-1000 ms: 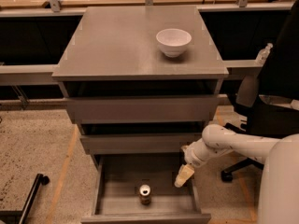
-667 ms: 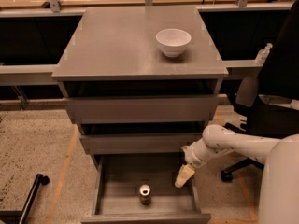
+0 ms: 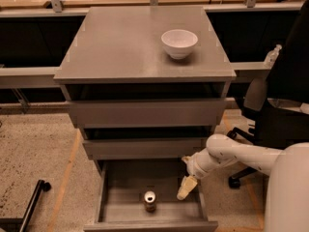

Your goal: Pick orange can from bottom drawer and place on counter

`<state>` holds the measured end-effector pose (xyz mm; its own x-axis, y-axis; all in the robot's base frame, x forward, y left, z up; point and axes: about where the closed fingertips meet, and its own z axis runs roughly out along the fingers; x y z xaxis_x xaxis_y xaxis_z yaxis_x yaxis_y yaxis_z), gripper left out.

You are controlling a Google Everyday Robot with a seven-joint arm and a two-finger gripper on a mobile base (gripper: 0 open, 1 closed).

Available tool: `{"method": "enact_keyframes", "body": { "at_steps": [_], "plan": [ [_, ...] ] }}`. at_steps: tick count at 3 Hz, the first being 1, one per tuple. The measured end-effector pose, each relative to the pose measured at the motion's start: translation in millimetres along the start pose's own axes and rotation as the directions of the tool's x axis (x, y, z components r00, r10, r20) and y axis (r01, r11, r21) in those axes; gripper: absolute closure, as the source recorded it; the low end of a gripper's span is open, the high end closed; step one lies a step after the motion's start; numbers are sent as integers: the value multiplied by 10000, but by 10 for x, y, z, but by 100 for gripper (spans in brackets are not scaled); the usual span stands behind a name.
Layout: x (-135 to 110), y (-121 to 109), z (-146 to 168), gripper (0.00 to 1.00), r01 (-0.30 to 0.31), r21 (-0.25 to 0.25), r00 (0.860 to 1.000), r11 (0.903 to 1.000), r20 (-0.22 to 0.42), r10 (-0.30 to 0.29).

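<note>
The orange can point(image 3: 149, 200) stands upright in the open bottom drawer point(image 3: 125, 216), near its front and middle, silver top up. My gripper point(image 3: 185, 189) hangs at the end of the white arm, above the drawer's right side, to the right of the can and apart from it. It holds nothing that I can see. The grey counter point(image 3: 116, 47) tops the cabinet, with a white bowl point(image 3: 179, 43) on its right rear part.
Two shallower grey drawers point(image 3: 145, 112) sit partly pulled out above the bottom one. A black office chair point(image 3: 280, 105) stands close on the right. A black bar point(image 3: 29, 204) lies on the speckled floor at left. Wooden desks run behind.
</note>
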<state>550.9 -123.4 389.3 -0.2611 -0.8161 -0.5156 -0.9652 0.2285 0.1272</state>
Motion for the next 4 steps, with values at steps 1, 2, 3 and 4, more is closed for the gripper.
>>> {"method": "enact_keyframes", "body": {
  "at_steps": [1, 2, 3, 4],
  "plan": [
    [-53, 38, 350, 0, 300, -570, 9995, 9979, 94, -295],
    [-128, 1, 752, 0, 597, -1008, 9981, 9931, 192, -581],
    [-128, 1, 752, 0, 598, -1009, 9981, 9931, 191, -581],
    [-129, 8, 801, 0, 604, -1118, 9981, 9919, -35, -612]
  ]
}}
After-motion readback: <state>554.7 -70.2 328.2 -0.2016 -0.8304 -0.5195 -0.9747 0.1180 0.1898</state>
